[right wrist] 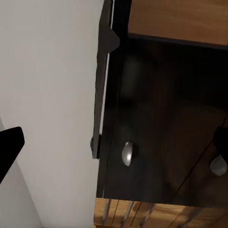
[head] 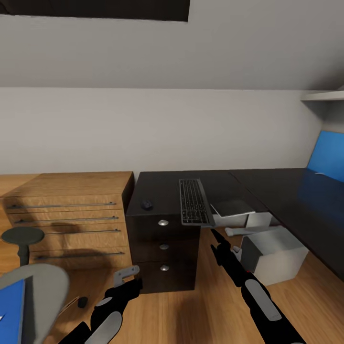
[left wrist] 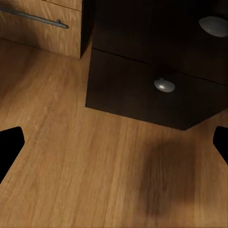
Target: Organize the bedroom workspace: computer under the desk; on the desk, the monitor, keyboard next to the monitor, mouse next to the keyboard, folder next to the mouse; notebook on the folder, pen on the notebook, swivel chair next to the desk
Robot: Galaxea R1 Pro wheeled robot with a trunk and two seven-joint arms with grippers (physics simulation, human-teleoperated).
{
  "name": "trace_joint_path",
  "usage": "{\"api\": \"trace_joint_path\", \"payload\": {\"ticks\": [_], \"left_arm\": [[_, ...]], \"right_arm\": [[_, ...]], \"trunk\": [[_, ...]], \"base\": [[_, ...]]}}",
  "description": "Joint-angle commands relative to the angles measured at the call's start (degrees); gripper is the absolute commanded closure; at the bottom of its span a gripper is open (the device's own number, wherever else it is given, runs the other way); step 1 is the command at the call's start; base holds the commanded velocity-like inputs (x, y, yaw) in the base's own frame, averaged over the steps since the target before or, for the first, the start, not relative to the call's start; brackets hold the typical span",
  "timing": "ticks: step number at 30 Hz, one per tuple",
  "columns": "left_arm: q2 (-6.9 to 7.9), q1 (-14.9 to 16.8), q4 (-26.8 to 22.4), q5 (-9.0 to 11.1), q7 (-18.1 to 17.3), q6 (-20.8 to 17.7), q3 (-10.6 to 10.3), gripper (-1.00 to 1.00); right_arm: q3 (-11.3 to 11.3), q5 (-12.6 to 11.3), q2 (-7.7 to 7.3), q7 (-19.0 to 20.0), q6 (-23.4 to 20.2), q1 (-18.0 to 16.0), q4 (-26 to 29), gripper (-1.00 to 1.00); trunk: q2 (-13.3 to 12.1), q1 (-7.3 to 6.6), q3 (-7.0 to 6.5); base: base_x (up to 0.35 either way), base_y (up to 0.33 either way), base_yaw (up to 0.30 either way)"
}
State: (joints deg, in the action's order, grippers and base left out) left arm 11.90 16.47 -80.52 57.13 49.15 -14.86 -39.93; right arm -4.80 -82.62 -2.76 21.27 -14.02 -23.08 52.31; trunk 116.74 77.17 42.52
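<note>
A dark keyboard (head: 195, 201) lies lengthwise on the glossy black desk (head: 267, 188), its near end overhanging the edge. A small dark mouse (head: 146, 204) sits apart from it. A blue folder (head: 10, 309) rests on the grey chair (head: 45, 286).

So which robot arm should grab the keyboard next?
Probably the right one. The right gripper is open and raised just below the front end of the keyboard, which sticks out over the edge of the black drawer unit. The left gripper hangs lower, near the floor, farther from it.
</note>
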Motion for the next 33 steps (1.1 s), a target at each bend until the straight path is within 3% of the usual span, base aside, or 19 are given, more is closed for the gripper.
{"api": "trace_joint_path", "payload": {"ticks": [1, 25, 33], "left_arm": [[0.05, 0.08, -0.08, 0.14, 0.39, -0.13, -0.5, -1.0], [0.09, 0.06, -0.08, 0.53, 0.34, -0.08, -1.12, -1.0], [0.05, 0.06, -0.08, 0.56, 0.33, -0.09, -1.12, -1.0]], "right_arm": [[-0.12, -0.59, -0.05, 0.09, -0.15, -0.04, -0.02, -1.0], [-0.03, -0.69, -0.05, -1.04, -0.22, -0.04, -0.02, -1.0], [0.05, -0.7, -0.05, -1.05, -0.2, -0.04, -0.03, -1.0]], "trunk": [[0.03, 0.01, 0.06], [0.03, 0.01, 0.06], [-1.98, -1.09, -0.84]], "base": [[0.091, 0.0, 0.0], [0.067, 0.0, 0.0], [0.001, 0.0, 0.0]]}}
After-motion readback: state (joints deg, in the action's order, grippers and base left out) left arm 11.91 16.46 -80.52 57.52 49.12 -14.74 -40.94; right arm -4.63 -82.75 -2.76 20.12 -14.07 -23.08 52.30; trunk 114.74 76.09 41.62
